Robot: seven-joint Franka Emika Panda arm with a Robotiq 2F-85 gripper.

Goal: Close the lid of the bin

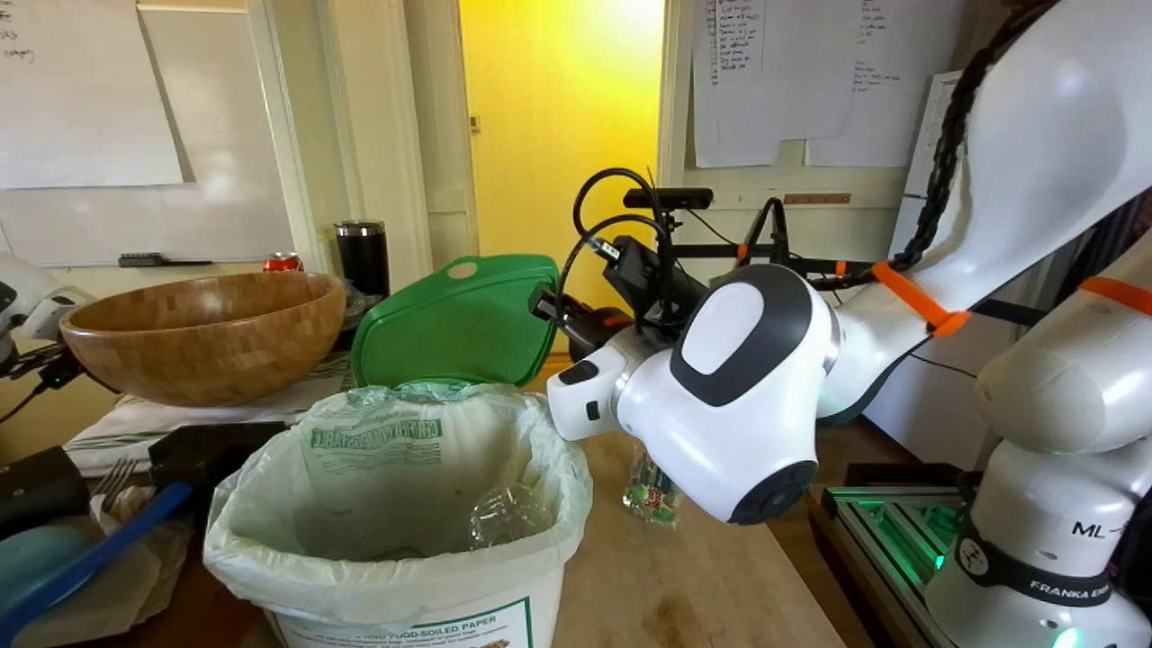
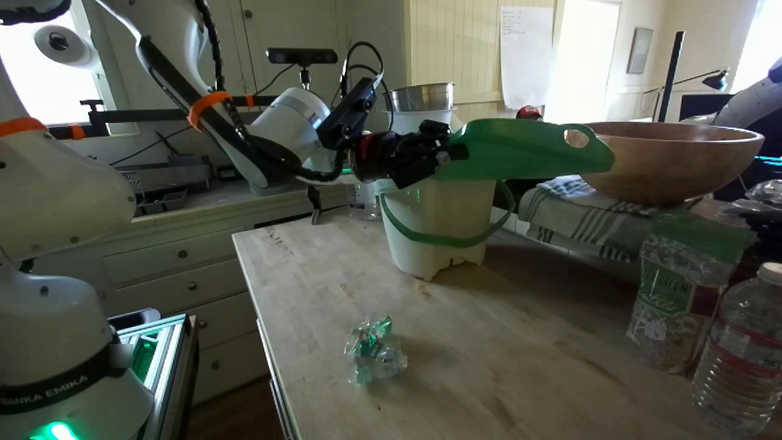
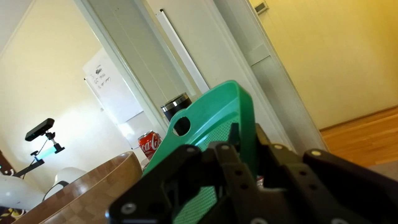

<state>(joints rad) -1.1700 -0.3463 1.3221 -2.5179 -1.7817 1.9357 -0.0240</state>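
The white bin stands on the wooden table, open, with a pale translucent bag liner folded over its rim. The bin also shows in an exterior view with its green handle hanging down. The bright green lid stands steeply tilted at the bin's edge; it also shows in an exterior view and in the wrist view. My gripper is shut on the lid's side edge, one finger on each face in the wrist view. Whether the lid's lower edge touches the bin is unclear.
A brown wooden bowl sits beyond the lid on a striped towel. A black tumbler and a red can stand near it. A crumpled wrapper, a bag and a bottle are on the table. A blue utensil lies beside the bin.
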